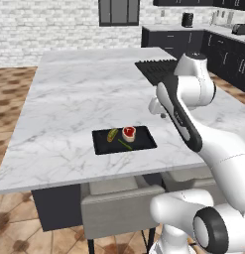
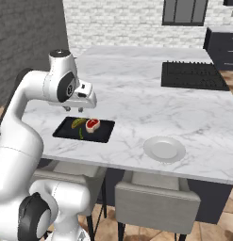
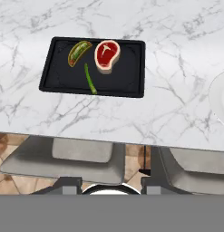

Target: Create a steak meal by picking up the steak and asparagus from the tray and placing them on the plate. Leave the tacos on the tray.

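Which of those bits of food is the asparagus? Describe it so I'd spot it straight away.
Find the black tray near the front edge of the marble counter. Three foods lie on it: the asparagus is the thin dark green stalk, just below the plumper yellow-green taco and left of the red steak.

The arm (image 1: 193, 129) is all glossy white shell, chunky rounded segments. A black band runs along the link at the middle right of the left base view, and there's a dark ring joint cap (image 1: 210, 229) at the lower right. In the right base view, another dark round cap (image 2: 67, 87) sits at upper left, with a white blocky hand (image 2: 82, 96) beside it.
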